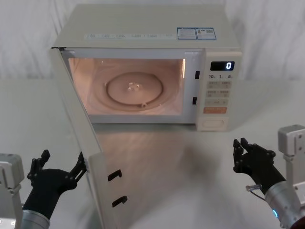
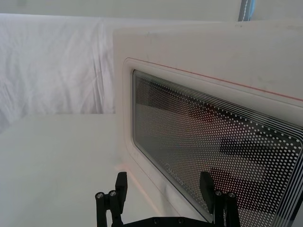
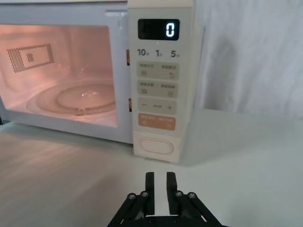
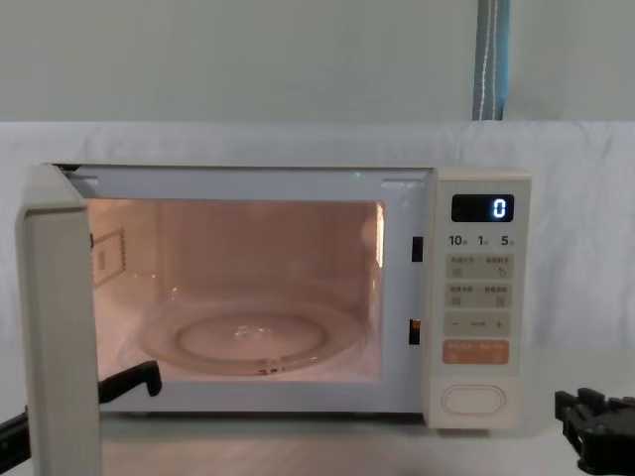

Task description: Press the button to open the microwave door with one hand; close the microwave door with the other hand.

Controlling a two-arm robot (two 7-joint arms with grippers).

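The cream microwave (image 1: 143,28) stands with its lit cavity exposed. The microwave door (image 1: 76,119) is swung wide open toward my left side, edge-on in the chest view (image 4: 55,327). My left gripper (image 1: 63,160) is open beside the door's outer face, one fingertip close to or touching it. In the left wrist view the mesh window (image 2: 222,142) lies just past the spread left gripper (image 2: 164,189). The oval button (image 1: 213,123), (image 3: 156,146), (image 4: 473,399) is at the bottom of the keypad. My right gripper (image 1: 240,144), (image 3: 160,187) is slightly open and holds nothing, off the panel in front of the button.
Two black latch hooks (image 1: 116,188) stick out of the door's free edge. A glass turntable (image 1: 136,89) lies inside the cavity. The display (image 3: 158,29) reads 0. White cloth hangs behind the white table (image 1: 181,162).
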